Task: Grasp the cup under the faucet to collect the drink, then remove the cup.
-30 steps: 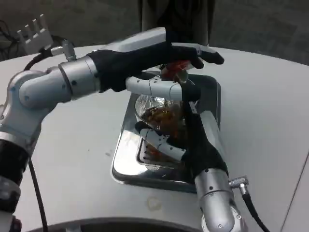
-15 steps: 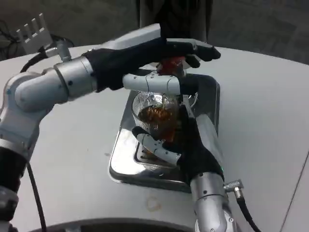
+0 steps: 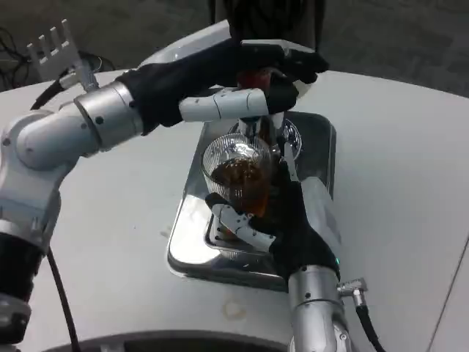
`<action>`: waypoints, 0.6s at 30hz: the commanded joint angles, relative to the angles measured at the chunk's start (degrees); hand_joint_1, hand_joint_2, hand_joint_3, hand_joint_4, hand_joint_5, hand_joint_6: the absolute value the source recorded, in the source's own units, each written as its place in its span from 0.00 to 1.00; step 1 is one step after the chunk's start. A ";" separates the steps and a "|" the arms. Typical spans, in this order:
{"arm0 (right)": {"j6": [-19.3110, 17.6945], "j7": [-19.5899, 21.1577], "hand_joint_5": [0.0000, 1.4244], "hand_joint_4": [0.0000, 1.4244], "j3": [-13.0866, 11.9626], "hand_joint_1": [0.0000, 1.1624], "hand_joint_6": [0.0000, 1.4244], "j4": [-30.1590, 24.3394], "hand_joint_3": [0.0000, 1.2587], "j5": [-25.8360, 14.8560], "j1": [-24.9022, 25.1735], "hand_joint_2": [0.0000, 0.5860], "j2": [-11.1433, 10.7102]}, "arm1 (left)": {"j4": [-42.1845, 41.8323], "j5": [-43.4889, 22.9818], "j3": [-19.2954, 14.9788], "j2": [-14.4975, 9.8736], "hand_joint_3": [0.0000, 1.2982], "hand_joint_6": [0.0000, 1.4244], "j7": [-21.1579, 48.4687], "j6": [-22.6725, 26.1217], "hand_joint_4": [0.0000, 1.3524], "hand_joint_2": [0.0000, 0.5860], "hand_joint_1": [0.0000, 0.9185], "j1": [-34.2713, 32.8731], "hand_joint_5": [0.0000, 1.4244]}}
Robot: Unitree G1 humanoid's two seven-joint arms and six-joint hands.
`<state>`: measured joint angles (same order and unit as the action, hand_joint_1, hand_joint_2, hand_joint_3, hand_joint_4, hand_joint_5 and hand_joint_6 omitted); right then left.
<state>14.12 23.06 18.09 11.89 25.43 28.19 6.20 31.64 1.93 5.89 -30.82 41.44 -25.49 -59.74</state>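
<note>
A clear ribbed cup (image 3: 236, 174) holding brown drink stands over the shiny metal drip tray (image 3: 187, 235), under the faucet. My right hand (image 3: 282, 220) wraps around the cup from the near right, white fingers curled across its lower front. My left hand (image 3: 220, 81) reaches in from the left and rests on the red faucet lever (image 3: 256, 77), its thumb stretched out just above the cup's rim. The faucet spout behind the cup is mostly hidden by my left hand.
The dark dispenser body (image 3: 267, 18) rises behind the tray. White table (image 3: 396, 169) spreads to the right and left of the tray. A black cable (image 3: 55, 293) hangs by my left arm, and a white comb-like fixture (image 3: 53, 48) sits at far left.
My left hand has risen and shifted up toward the dispenser on the lever. The cup in my right hand has moved slightly, and the drink in it stands higher.
</note>
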 commanded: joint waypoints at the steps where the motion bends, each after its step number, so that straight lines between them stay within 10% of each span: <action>1: -0.71 1.22 0.13 0.07 -0.31 0.56 0.04 3.61 0.00 -1.68 2.66 0.37 5.37 | -1.41 -1.36 -2.74 -0.07 0.22 0.22 -2.12 2.57 0.19 0.03 0.00 1.39 0.23; 18: -2.75 7.37 0.16 0.11 -0.59 0.56 0.07 10.48 0.09 -3.81 6.23 0.37 6.56 | -3.76 -3.33 -5.50 1.10 0.24 0.22 -2.74 4.90 0.21 0.04 0.00 1.53 0.25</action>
<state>11.05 29.63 18.04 20.61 23.09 32.77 5.82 29.22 0.07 1.78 -30.18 40.26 -21.30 -58.93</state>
